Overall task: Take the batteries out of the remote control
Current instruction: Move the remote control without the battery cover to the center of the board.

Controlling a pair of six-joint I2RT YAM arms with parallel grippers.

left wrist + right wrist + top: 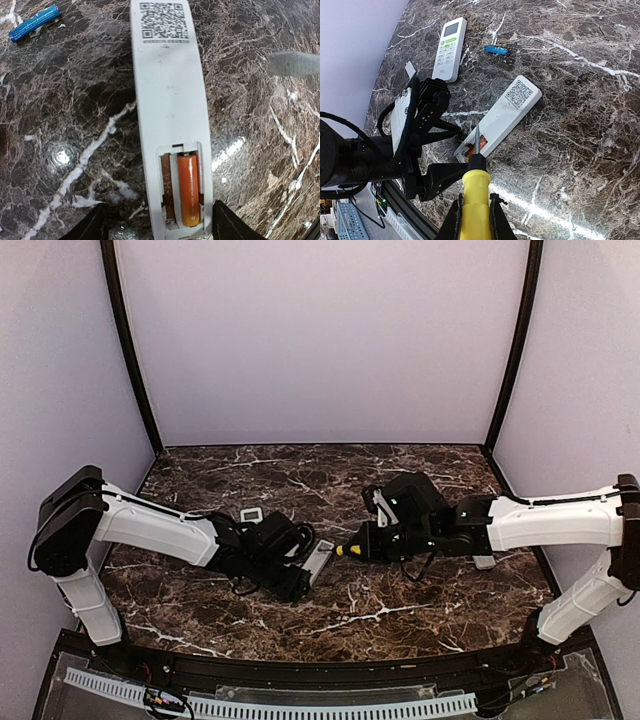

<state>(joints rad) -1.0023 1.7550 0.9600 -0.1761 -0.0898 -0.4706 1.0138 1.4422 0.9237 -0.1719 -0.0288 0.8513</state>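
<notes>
The remote control (170,100) lies face down, QR label up, its battery bay open. One orange battery (189,190) sits in the right slot; the left slot holds only a spring. A blue battery (34,22) lies loose on the marble. My left gripper (159,222) is open, its fingers (230,226) on either side of the remote's bay end, with a gap on the left side. My right gripper (475,215) is shut on a yellow-handled screwdriver (476,185), whose tip hovers beside the remote, away from the open bay.
A second white remote (450,48) with green buttons lies face up beyond the left gripper, a small white cover (410,68) beside it. Another flat white cover (295,63) rests to the right of the remote. Both arms meet mid-table (330,625).
</notes>
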